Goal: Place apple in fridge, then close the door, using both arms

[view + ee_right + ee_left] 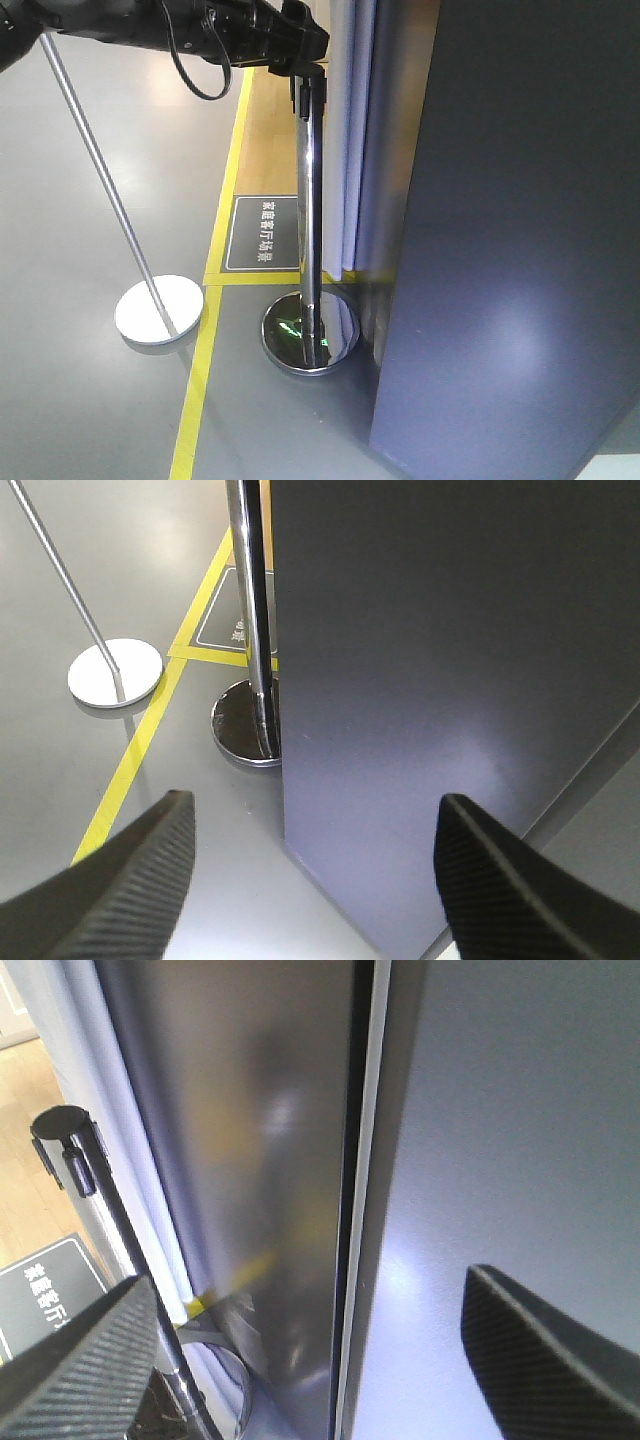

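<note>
In the front view the dark grey door (520, 230) stands tall and upright, apple unseen, so closing seems the step in hand; the left wrist view shows the left gripper (310, 1360) spread at its seam with the fridge (240, 1160), needing a push; the right gripper (315, 870) is spread too.

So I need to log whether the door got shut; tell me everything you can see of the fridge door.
The door is a tall, flat, matte dark grey panel with a soft sheen. In the left wrist view it sits nearly flush with the fridge, only a thin dark seam and a pale edge strip between them. It stands upright, reaching near the floor beside a chrome stanchion. Nothing visibly touches it; the open left hand faces it.
</note>
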Motion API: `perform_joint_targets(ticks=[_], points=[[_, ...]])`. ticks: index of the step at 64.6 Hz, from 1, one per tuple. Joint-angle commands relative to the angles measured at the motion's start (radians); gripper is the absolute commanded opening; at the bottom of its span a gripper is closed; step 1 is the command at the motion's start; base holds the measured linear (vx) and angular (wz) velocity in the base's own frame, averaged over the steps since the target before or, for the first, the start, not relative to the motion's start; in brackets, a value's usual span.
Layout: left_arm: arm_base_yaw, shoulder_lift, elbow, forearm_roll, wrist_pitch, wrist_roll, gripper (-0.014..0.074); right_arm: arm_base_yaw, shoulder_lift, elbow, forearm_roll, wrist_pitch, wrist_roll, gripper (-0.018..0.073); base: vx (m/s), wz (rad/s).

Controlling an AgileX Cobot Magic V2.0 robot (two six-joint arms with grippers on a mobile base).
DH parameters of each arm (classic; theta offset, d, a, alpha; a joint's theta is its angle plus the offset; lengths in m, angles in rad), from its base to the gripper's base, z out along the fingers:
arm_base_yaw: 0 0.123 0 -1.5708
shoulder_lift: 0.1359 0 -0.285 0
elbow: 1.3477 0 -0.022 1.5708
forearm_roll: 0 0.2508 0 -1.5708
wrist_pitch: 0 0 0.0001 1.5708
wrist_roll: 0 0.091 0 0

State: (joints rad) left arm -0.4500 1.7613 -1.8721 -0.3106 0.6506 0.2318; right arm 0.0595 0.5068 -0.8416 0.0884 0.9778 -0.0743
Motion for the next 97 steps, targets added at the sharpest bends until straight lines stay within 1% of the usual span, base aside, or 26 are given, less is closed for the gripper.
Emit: perform_joint_targets(ticks=[1,28,34,40,48,57,62,71,74,80,91,97], points=[[-0.002,-0.054,-0.034,-0.013,-0.054,-0.011,0.0587,-0.007,0.006,-0.024,0.000,-0.064,-0.005,0.0484,0.00,0.00],[-0.002,-0.052,-0.034,-0.014,-0.054,-0.011,0.0587,-0.007,0.006,-0.024,-0.002,-0.064,-0.005,0.0484,0.00,0.00],[-0.002,-0.052,-0.034,-0.014,-0.054,-0.011,0.0587,-0.007,0.009,-0.024,0.003,-0.096,-0.003,0.0484,0.00,0.00],[-0.002,-0.052,-0.034,-0.014,-0.054,-0.011,0.0587,-0.007,0.009,-0.024,0.037,-0.117,-0.002,0.0484,0.00,0.00],[-0.002,-0.052,-0.034,-0.014,-0.054,-0.011,0.0587,-0.007,0.009,-0.024,0.043,-0.125,0.000,0.0484,0.00,0.00],[-0.002,-0.052,-0.034,-0.014,-0.055,-0.011,0.0587,-0.007,0.021,-0.023,0.139,-0.206,0.027,0.0484,0.00,0.00],[-0.002,-0.052,-0.034,-0.014,-0.055,-0.011,0.0587,-0.007,0.028,-0.023,0.156,-0.264,0.027,0.0484,0.00,0.00],[-0.002,-0.052,-0.034,-0.014,-0.055,-0.011,0.0587,-0.007,0.033,-0.023,0.194,-0.272,0.027,0.0484,0.00,0.00],[-0.002,-0.052,-0.034,-0.014,-0.055,-0.011,0.0587,-0.007,0.033,-0.023,0.193,-0.279,0.021,0.0484,0.00,0.00],[-0.002,-0.052,-0.034,-0.014,-0.055,-0.011,0.0587,-0.007,0.045,-0.023,0.158,-0.310,-0.006,0.0484,0.00,0.00],[-0.002,-0.052,-0.034,-0.014,-0.055,-0.011,0.0587,-0.007,0.117,-0.023,0.121,-0.336,-0.007,0.0484,0.00,0.00],[-0.002,-0.052,-0.034,-0.014,-0.055,-0.011,0.0587,-0.007,0.170,-0.024,0.081,-0.429,0.000,0.0484,0.00,0.00]])
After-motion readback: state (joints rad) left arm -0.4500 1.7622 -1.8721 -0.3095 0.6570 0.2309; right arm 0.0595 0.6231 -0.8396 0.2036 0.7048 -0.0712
